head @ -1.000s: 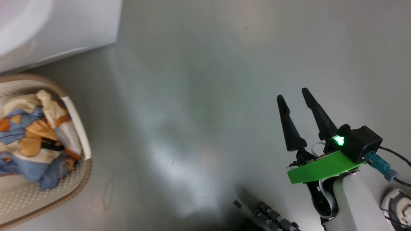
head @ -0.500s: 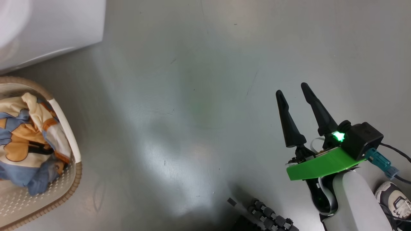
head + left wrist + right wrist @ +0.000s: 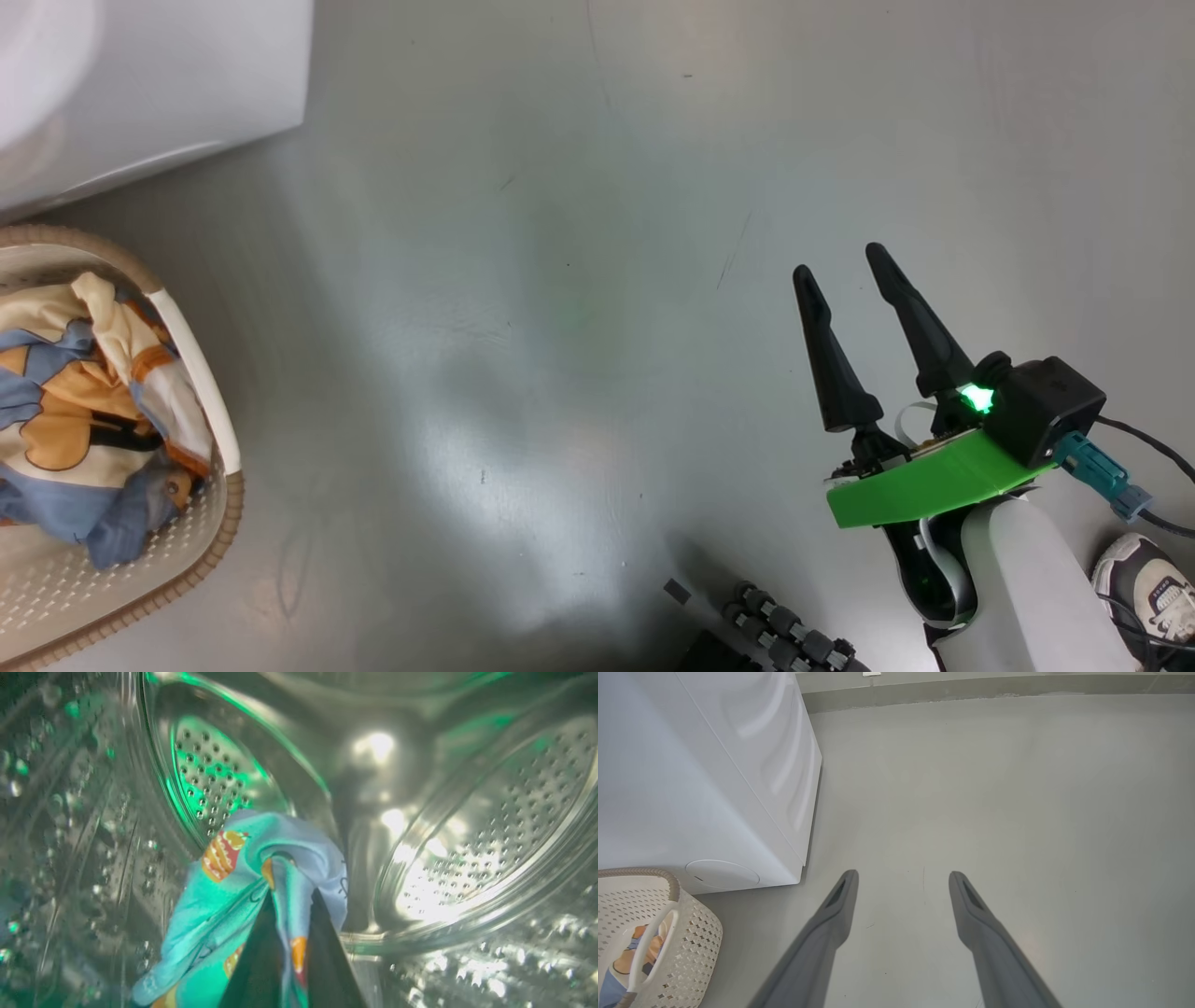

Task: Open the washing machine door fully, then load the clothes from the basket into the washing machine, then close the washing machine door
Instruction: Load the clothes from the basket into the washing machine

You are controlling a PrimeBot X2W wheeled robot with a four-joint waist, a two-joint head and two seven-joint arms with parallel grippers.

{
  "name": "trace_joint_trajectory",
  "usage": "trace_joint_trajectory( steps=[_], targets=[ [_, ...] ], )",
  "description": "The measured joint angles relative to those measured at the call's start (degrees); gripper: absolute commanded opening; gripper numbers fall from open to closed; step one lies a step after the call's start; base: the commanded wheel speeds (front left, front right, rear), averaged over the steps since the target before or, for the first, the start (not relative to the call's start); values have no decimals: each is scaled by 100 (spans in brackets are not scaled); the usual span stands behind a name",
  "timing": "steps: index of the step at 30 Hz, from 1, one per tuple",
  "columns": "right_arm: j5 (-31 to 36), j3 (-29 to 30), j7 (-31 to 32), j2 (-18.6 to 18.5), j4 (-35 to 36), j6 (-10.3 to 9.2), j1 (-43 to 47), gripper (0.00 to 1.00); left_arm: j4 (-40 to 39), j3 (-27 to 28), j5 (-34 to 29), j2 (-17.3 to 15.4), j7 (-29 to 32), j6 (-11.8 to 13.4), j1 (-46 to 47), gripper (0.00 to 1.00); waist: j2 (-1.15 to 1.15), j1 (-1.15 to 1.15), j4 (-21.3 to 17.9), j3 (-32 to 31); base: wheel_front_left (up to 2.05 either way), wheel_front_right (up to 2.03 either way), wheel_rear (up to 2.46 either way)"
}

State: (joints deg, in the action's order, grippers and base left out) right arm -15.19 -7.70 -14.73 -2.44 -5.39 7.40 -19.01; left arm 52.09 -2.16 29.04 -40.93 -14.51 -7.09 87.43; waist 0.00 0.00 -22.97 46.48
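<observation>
Washing machine (image 3: 691, 788): white box standing on the grey floor (image 3: 994, 788); its steel drum (image 3: 467, 858) is seen from inside.
Basket (image 3: 201, 523): just beside the machine, with crumpled clothes (image 3: 84, 429) inside.
Right hand (image 3: 838, 259): fingers wide apart, empty, above the floor.
Left hand (image 3: 292, 896): inside the drum, pinched tight on a turquoise printed garment (image 3: 224, 882).

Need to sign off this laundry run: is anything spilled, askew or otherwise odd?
Nothing spilled or damaged. The basket stands upright beside the washing machine with clothes inside; the left gripper is shut on a blue printed garment inside the drum; the right gripper hangs open over the floor. A person's shoe sits close to the right arm.
</observation>
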Motion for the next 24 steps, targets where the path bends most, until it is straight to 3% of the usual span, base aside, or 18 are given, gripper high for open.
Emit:
trace_joint_trajectory(
  steps=[10, 12, 13, 24],
  targets=[
    [0, 1, 0, 0, -2, 0, -7, 100, 675, -650, 178, 12, 350, -23, 135, 0, 0, 0, -29, 39, 0, 0, 0],
    [0, 2, 0, 1, -4, 0, -8, 100, 739, -747, 209, 10, 352, -23, 189, 89, 0, 0, -31, 41, 0, 0, 0],
    [-2, 2, 0, 1, -8, 0, -8, 100, 765, -808, 209, -4, 348, -23, 208, 100, 0, 0, -31, 41, 0, 0, 0],
    [8, 64, 0, 1, -64, 0, -12, 100, 973, -1243, 576, 16, 237, -23, 217, 100, 0, 0, 23, -115, 0, 0, 0]
  ],
)
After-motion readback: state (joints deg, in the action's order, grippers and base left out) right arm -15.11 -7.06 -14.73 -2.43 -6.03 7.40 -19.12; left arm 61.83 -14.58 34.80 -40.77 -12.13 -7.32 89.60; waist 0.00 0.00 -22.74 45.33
